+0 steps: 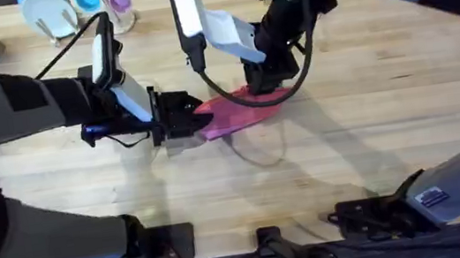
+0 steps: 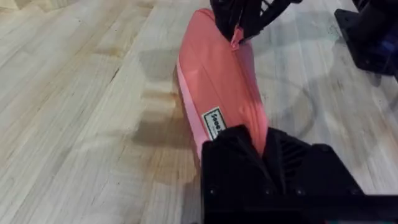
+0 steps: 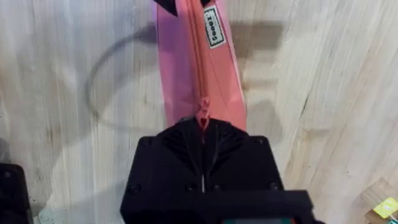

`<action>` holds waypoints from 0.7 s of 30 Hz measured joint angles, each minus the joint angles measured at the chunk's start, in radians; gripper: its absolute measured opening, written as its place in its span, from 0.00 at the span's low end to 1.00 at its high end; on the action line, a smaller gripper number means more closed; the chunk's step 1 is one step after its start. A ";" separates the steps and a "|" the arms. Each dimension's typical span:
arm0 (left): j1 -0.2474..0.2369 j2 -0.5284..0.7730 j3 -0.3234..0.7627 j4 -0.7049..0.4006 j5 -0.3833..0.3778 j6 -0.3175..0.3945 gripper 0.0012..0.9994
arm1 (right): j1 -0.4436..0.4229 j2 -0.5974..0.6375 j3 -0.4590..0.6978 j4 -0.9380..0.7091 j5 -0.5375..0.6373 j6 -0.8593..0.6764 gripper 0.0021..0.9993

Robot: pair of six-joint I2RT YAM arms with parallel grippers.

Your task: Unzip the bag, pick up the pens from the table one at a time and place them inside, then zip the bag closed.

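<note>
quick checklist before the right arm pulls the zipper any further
1. Left gripper clamps one end of the bag: ok.
2. Right gripper shut on the zipper pull: ok.
3. Bag held up off the table: ok.
4. Zipper track between the two grippers straight, no bunched fabric: ok.
5. Whether the zipper is open or closed along its length: closed.
6. Pens inside the bag: cannot tell.
</note>
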 joint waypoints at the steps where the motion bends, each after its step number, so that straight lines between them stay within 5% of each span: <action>1: 0.000 0.000 0.000 0.000 0.000 0.000 0.04 | 0.000 0.000 0.000 0.000 0.000 0.004 0.03; 15: -0.001 0.000 0.000 -0.001 0.002 0.000 0.04 | -0.004 0.000 0.003 -0.074 0.094 0.131 0.03; 21: -0.001 0.000 0.000 -0.001 0.002 0.000 0.04 | -0.106 0.000 0.005 -0.140 0.100 0.154 0.03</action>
